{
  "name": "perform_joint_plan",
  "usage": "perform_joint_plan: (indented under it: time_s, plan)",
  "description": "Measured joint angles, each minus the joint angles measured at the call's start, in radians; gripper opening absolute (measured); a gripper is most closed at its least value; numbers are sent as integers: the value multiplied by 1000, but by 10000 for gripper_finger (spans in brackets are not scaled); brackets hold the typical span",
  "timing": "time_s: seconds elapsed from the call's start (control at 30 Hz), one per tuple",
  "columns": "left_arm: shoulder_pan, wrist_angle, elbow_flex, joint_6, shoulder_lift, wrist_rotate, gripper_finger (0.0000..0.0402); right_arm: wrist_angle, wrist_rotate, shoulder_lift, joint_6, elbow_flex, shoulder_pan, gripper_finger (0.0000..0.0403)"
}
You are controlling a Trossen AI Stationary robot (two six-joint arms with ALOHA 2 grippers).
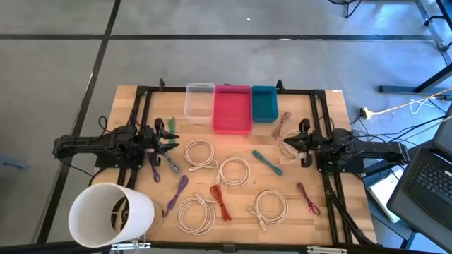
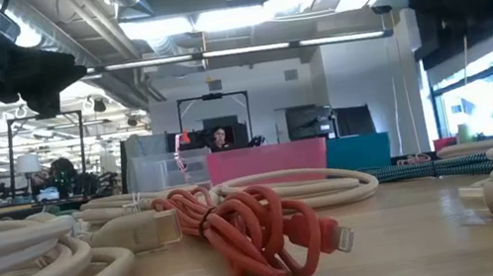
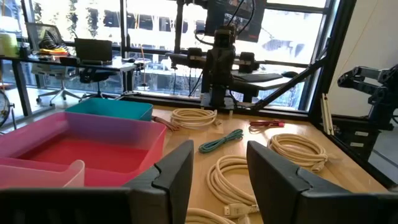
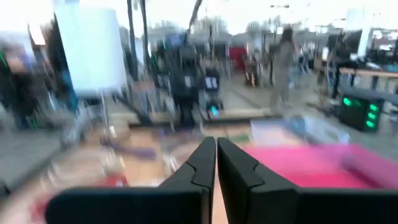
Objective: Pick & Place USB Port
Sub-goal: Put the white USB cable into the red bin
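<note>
Left gripper [image 1: 171, 136] hangs at the frame's left, fingers parted, nothing between them. Right gripper [image 1: 287, 143] at right is closed, empty. Cables lie mid-bench [image 1: 339, 212], the red cable [image 1: 220, 202] low centre.

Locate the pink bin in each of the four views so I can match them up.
High view: the pink bin sits at the table's far edge, middle of three bins.
Low view: its wall shows behind the red cable, centre.
Left wrist view: it fills the near left.
Right wrist view: a blurred pink patch right of the shut pincer.
Shared landmark: the teal bin beside it.
</note>
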Motion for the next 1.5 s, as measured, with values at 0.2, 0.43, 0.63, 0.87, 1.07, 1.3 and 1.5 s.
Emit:
perform_joint_plan:
  time_s: [0.2, 0.43, 0.63, 0.87, 1.07, 1.3, 1.5]
  plan:
    - [5, 0, 0, 45, 1, -70, 143, 344, -50, 1, 203, 32, 0, 21]
    - [5, 54, 0, 56, 7, -275, 143, 260, 73, 132, 39, 390, 0, 21]
    - [5, 74, 0, 35, 7, -388, 143, -77, 305, 436, -90, 781, 0, 21]
    - [5, 298, 0, -294, 7, -424, 143, -550, 441, 763, 130, 1093, -1, 21]
    - [5, 419, 0, -449, 6, -427, 143, -853, 367, 939, 298, 1226, -31, 21]
    - [6, 467, 0, -530, 6, -493, 143, -1437, 258, 1027, 671, 1297, -152, 21]
    - [6, 461, 0, -490, 6, -529, 143, -1642, 291, 951, 899, 1206, -182, 21]
